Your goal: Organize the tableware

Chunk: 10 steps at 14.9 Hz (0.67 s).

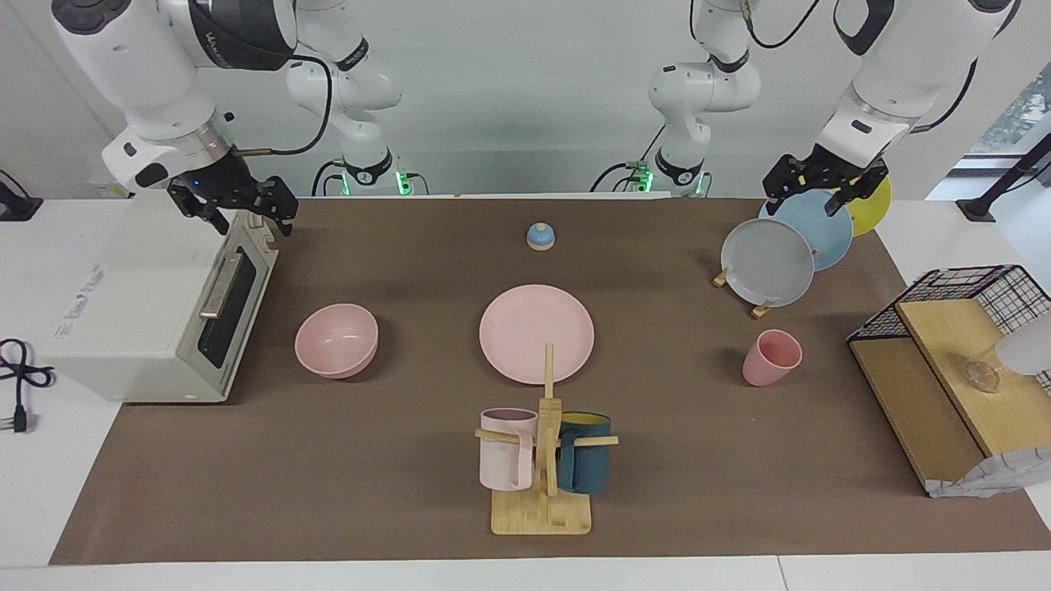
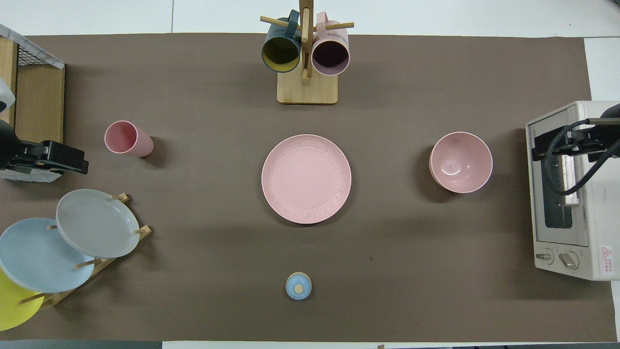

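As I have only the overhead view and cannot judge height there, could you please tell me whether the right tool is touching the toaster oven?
Observer: No, the right tool hangs in the air over the top front edge of the toaster oven, open and empty.
Operator: Thank you. And the left tool?
Observer: The left tool is also raised, near the plate rack, open and holding nothing.
Operator: From here the pink cup looks tipped over. Is it?
Observer: No, the pink cup stands on its base, mouth up.
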Each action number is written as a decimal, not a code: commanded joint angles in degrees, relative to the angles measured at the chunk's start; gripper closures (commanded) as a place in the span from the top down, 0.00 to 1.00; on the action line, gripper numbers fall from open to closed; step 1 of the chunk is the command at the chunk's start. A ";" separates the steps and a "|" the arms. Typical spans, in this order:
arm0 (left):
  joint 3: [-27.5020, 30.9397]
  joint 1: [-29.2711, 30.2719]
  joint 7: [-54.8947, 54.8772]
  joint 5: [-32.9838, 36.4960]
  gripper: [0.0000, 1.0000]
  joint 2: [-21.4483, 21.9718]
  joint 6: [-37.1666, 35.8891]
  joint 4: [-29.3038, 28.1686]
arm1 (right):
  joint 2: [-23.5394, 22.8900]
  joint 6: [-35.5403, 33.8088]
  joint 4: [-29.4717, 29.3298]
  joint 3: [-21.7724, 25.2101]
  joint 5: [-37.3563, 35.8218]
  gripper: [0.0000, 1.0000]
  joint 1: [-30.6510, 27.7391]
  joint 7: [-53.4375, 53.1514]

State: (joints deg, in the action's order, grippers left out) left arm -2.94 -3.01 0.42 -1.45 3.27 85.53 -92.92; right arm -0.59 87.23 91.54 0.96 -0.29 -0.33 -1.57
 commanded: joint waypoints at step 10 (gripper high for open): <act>0.39 0.02 0.46 0.75 1.00 2.00 -0.19 -1.83 | -0.02 0.48 -2.15 -1.04 -0.25 1.00 -0.11 1.05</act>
State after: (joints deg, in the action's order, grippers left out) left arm -2.83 -2.92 0.42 -1.45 3.83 85.50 -93.27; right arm -0.58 87.37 90.98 0.36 -0.29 -0.28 -1.56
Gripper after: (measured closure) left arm 0.000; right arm 0.000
